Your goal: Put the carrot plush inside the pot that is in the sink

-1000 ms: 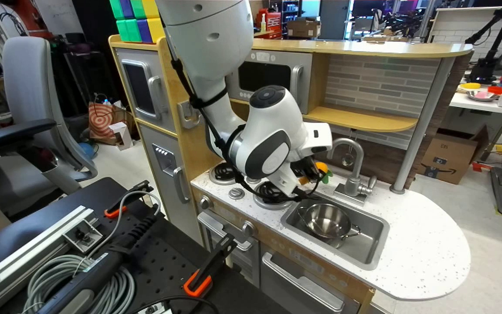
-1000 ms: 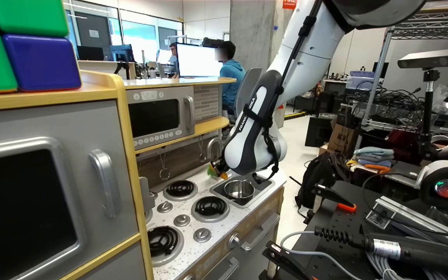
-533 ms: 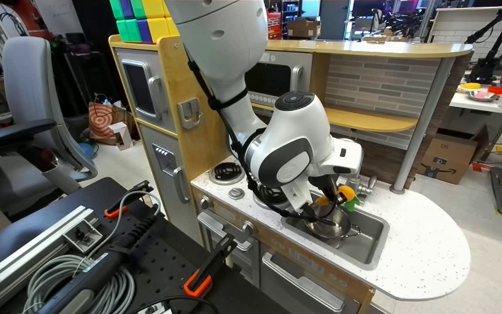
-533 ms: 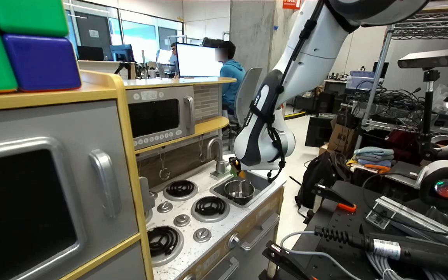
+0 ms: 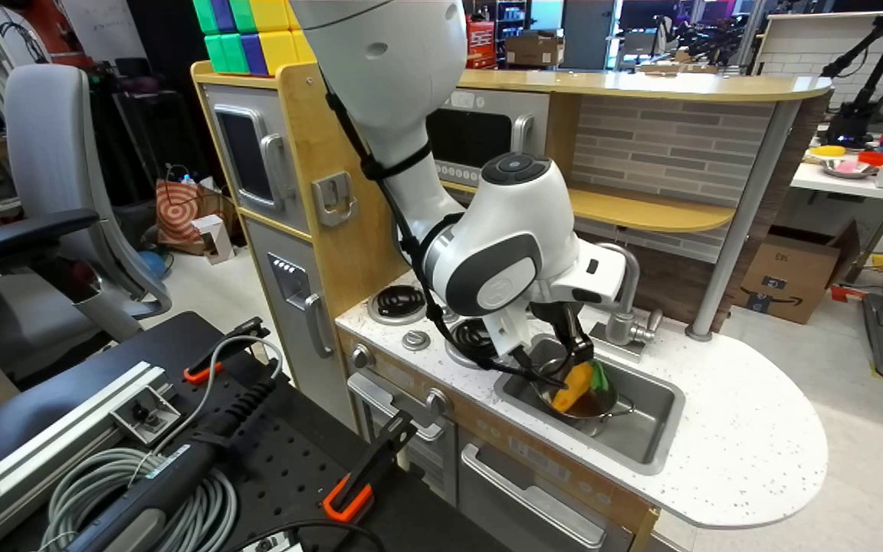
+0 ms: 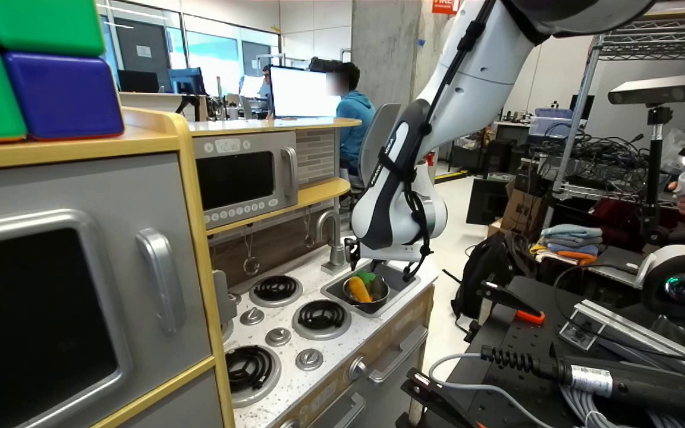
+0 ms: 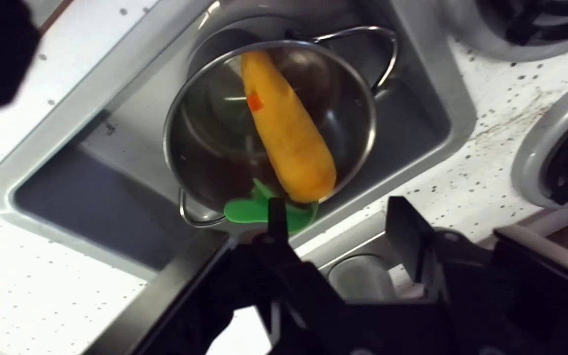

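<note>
The carrot plush, yellow-orange with a green leafy end, lies inside the steel pot in both exterior views point(image 5: 573, 386) point(image 6: 359, 290) and in the wrist view point(image 7: 289, 133). Its green end leans on the pot's rim. The pot point(image 7: 205, 133) stands in the grey sink point(image 7: 121, 217); an exterior view also shows the pot point(image 6: 372, 307) and the sink point(image 5: 652, 422). My gripper point(image 7: 337, 199) is open, with a wide gap between its fingers and nothing in it. It hovers above the pot; one fingertip overlaps the green end in the wrist view, and I cannot tell whether they touch.
The curved silver faucet point(image 5: 627, 307) stands close behind my gripper. Black-coiled burners point(image 6: 321, 318) lie beside the sink. A wooden shelf point(image 5: 641, 208) and toy microwave point(image 6: 238, 178) rise behind the counter point(image 5: 748, 429). A black table point(image 5: 280, 452) with clamps and cables is in front.
My gripper carried the carrot from beside the faucet to over the pot, then opened. The carrot dropped into the pot, and the arm shifted slightly back toward the burners.
</note>
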Controlling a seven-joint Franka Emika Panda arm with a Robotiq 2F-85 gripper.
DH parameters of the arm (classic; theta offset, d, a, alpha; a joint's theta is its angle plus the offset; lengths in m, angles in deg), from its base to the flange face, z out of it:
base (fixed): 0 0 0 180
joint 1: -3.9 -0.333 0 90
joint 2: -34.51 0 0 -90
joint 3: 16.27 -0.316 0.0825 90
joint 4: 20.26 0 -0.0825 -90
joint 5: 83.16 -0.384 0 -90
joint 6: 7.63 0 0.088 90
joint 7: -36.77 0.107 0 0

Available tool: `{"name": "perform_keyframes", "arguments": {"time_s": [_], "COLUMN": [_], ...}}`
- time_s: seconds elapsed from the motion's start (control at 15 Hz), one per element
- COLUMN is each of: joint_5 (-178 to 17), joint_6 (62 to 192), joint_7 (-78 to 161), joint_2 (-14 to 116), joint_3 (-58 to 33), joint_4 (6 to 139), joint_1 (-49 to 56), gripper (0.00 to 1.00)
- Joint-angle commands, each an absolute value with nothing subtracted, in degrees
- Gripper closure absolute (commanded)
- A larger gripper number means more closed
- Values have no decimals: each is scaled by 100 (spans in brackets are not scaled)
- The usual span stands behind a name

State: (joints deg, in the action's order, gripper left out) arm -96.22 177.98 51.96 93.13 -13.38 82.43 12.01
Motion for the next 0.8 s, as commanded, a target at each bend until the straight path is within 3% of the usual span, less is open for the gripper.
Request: {"name": "perform_keyframes", "arguments": {"time_s": [0.0,0.13,0.4,0.6,0.73], "joint_5": [-9531,-9378,-9422,-9776,-9873], "joint_6": [17693,17545,16929,16296,16539], "joint_7": [4844,4539,4194,4141,4099], "joint_2": [8418,7822,6916,6406,6703], "joint_3": [-2133,-2652,-3592,-3675,-3448], "joint_4": [9149,9808,10734,11060,10793], "joint_1": [1725,2118,2899,2965,2681], "gripper": [14,1,0,0,0]}}
